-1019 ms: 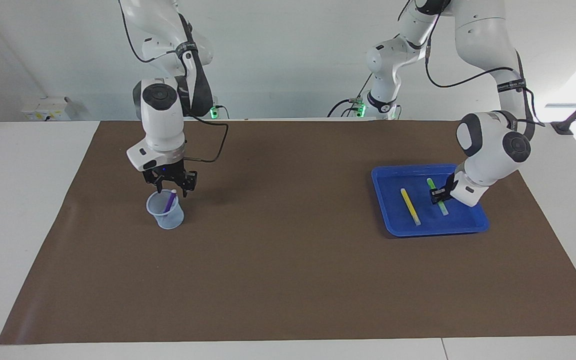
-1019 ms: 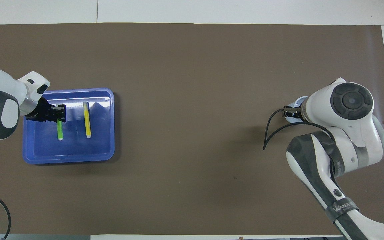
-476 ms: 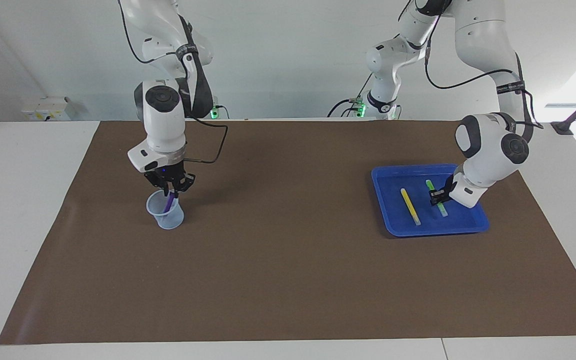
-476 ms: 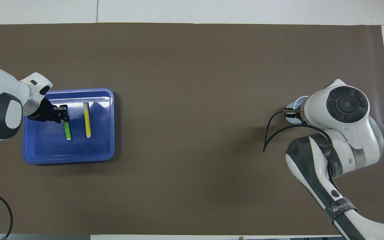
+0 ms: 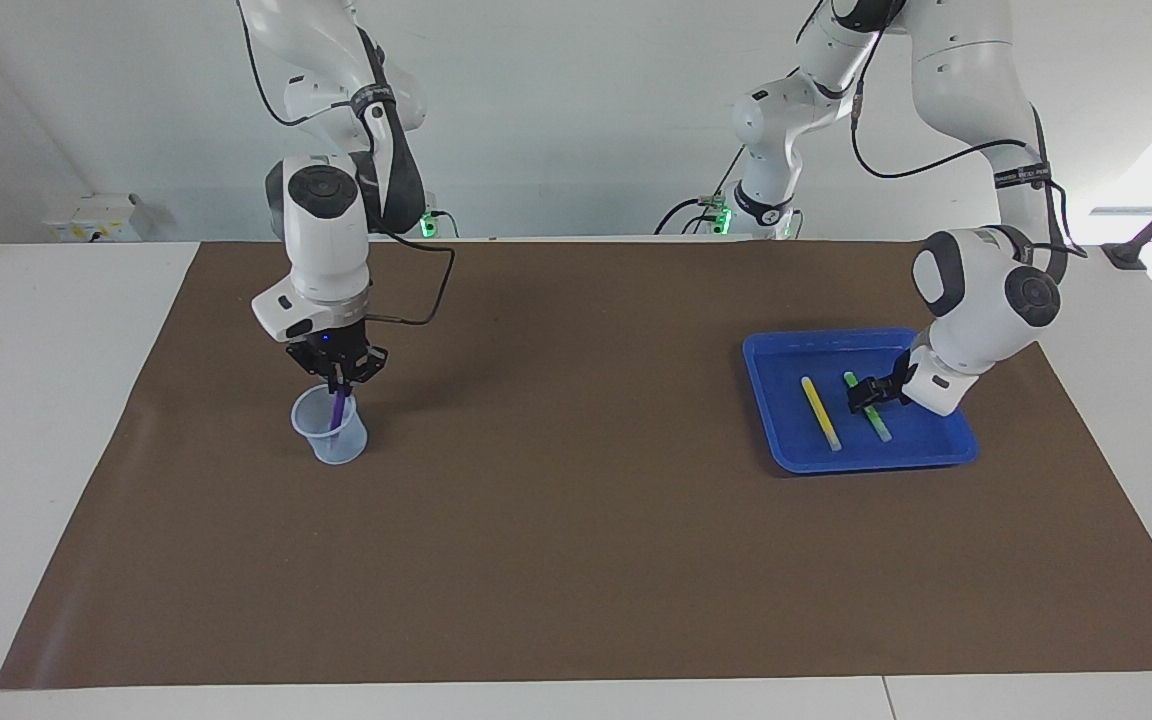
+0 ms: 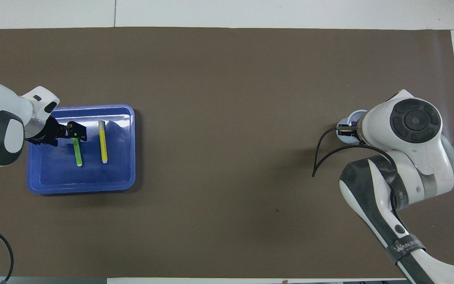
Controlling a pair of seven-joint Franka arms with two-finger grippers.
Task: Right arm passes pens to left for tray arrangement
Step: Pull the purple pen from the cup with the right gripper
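The blue tray [image 5: 956, 455] [image 6: 81, 187] sits at the left arm's end of the table. In it a yellow pen [image 5: 820, 413] [image 6: 103, 142] and a green pen [image 5: 874, 420] [image 6: 77, 153] lie flat, side by side. My left gripper [image 5: 866, 393] [image 6: 74, 132] stands open, low over the green pen's end farther from the robots. At the right arm's end, a purple pen [image 5: 338, 410] stands in a translucent cup [image 5: 329, 430] [image 6: 352, 117]. My right gripper [image 5: 338, 376] is shut on the pen's top, right above the cup. The overhead view hides this gripper under its wrist.
A brown mat [image 5: 576, 520] covers the table between the cup and the tray. A black cable [image 6: 321, 154] loops from the right arm's wrist over the mat beside the cup.
My right gripper shut on the purple pen. My left gripper opened and let go of the green pen, which now lies closer to the yellow pen.
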